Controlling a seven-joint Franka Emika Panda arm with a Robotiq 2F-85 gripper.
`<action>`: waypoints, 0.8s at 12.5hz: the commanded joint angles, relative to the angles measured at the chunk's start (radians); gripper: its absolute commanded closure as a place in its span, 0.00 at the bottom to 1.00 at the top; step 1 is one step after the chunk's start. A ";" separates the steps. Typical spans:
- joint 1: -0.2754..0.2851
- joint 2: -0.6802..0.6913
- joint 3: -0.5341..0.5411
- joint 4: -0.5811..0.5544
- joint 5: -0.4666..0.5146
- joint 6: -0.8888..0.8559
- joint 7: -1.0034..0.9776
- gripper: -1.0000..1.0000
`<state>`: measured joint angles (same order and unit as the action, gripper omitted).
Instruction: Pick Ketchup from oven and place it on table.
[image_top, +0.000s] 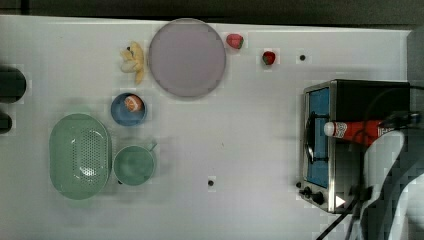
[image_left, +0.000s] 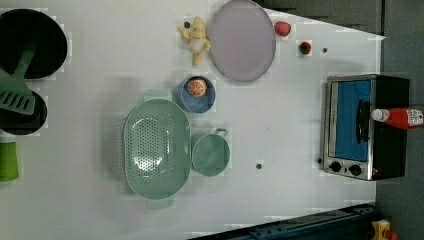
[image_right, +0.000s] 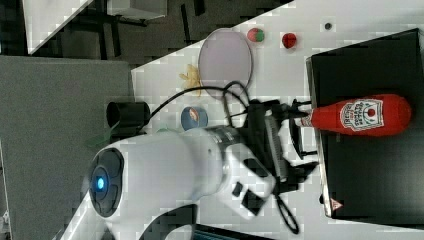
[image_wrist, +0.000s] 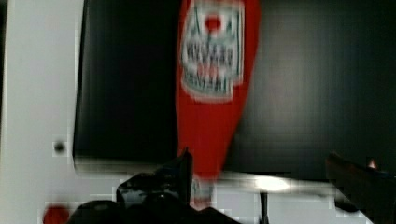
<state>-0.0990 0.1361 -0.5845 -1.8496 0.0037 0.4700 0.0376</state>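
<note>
1. Ketchup (image_right: 362, 116) lies on its side atop the oven (image_right: 370, 165) (label facing up), cap toward the door edge.
2. Gripper (image_right: 301, 134) hovers by the cap, fingers (image_wrist: 168, 179) spread wide, grasping nothing.
3. Table (image_top: 240, 150) holds the oven.

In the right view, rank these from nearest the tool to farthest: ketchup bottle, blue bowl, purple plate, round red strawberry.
1. Ketchup bottle: lying on the oven, cap at the tool.
2. Blue bowl: toward the right view's left.
3. Purple plate: up and left.

The round red strawberry and the plate's near rim are too close to call.
</note>
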 joint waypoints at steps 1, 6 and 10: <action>-0.001 0.100 -0.030 0.058 0.016 0.042 -0.040 0.00; -0.047 0.240 -0.039 0.101 0.165 0.090 -0.033 0.00; -0.051 0.296 -0.039 0.100 0.199 0.123 -0.032 0.00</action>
<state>-0.1512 0.4534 -0.6138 -1.7715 0.1848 0.5938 0.0356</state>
